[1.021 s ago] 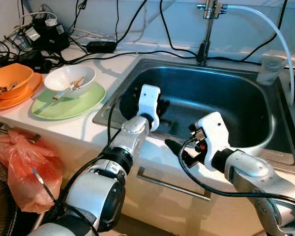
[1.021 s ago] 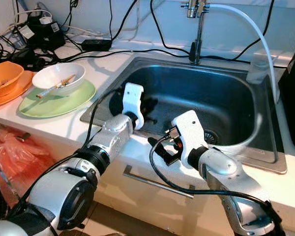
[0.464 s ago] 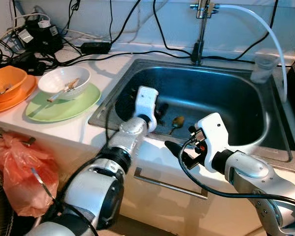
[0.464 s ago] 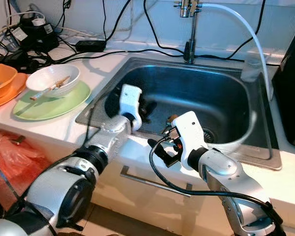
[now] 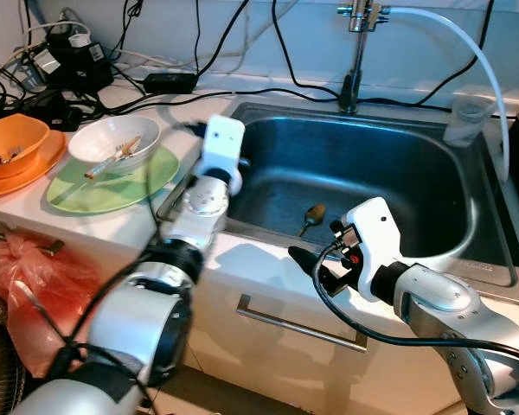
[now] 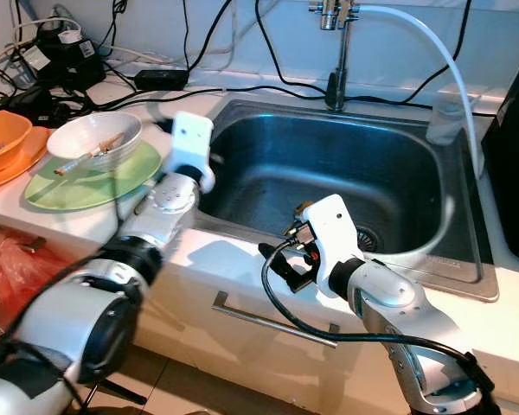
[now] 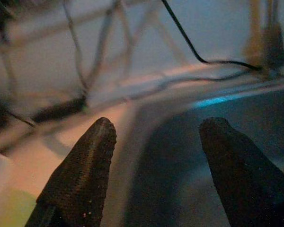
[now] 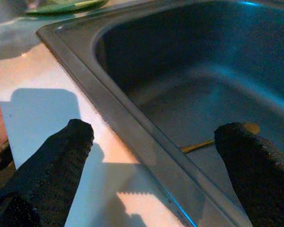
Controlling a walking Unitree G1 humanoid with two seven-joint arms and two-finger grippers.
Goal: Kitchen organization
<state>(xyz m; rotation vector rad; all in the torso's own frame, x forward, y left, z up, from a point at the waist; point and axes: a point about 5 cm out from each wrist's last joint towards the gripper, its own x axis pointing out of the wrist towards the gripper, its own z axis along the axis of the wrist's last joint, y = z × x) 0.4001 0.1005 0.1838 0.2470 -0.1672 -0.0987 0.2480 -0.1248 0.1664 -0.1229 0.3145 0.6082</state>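
Steel sink (image 5: 467, 251) taken as landmark. A spoon (image 5: 311, 215) lay on the sink floor, toward the front wall, handle pointing at the front rim; nothing touching it.

L gripper (image 7: 154, 156) hovered over the sink's left rim near the back-left corner, fingers (image 7: 83, 172) spread wide w/ nothing between them. R gripper (image 8: 154, 156) hung just outside the sink's front rim, over the white counter edge, also spread wide & empty, spoon visible past its tips.

Left of the sink on the counter: green plate (image 5: 78, 190) w/ a white bowl (image 5: 112, 137) on it, cutlery (image 5: 112, 157) resting in the bowl. Further left, an orange bowl (image 5: 13, 138). Behind the sink stood the faucet (image 5: 355, 52) w/ a white hose (image 5: 476, 60); a clear cup (image 5: 465, 121) at the back-right corner.
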